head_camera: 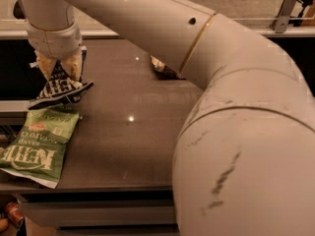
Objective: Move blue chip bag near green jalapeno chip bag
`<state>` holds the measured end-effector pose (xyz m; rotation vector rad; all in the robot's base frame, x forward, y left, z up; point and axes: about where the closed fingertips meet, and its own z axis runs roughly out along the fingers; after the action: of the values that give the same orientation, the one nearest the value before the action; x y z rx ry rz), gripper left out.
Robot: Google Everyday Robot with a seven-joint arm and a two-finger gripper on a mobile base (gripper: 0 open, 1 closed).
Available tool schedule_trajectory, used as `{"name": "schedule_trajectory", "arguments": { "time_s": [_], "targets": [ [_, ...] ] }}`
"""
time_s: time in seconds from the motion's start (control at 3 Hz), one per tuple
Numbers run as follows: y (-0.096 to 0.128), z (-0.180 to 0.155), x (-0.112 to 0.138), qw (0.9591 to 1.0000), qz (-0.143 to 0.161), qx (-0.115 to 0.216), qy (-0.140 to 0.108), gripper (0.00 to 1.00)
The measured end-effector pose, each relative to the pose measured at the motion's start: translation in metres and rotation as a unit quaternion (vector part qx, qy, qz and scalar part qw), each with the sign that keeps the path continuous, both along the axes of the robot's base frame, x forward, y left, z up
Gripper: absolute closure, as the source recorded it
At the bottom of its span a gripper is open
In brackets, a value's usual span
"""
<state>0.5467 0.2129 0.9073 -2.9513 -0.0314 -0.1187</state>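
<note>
Navy foil first: find the blue chip bag (60,91) at the far left of the counter (133,146), hanging crumpled below the gripper (60,68). Read the gripper as opening at the bag's top edge, fingers (47,65) pointing straight down. Cannot tell whether the bag's lower edge touches the counter or hangs just clear of it.

Locate the green jalapeno chip bag (37,146) directly toward the camera from the gripper, lying flat at the counter's near left corner. Note its long axis running far to near, swung a little leftward at the near end. Note the blue bag's long axis running roughly left to right, across that of the green one. Judge the two as just beside each other; contact not confirmed.

Treat placement as nearly complete: expect only the release to finish, without sideways travel. Stay clear of the tan-and-brown bag (162,69), well apart at the far middle, half hidden behind the arm (162,28).

Arm pose: bulky elbow in the near right foreground, forearm stretched across the top of the view to the left, wrist turned down.
</note>
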Motion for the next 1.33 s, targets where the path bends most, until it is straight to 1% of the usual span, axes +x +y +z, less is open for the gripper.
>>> {"name": "schedule_trajectory", "arguments": {
  "time_s": [0.67,1.0,1.33],
  "targets": [
    [-0.0012,0.0021,0.0032,1.0000,-0.002,0.002,-0.003,0.36],
    [-0.0031,0.0027,0.0050,1.0000,-0.002,0.003,-0.002,0.14],
    [-0.0052,0.0028,0.0062,1.0000,-0.004,0.005,0.001,0.00]
  ]
}}
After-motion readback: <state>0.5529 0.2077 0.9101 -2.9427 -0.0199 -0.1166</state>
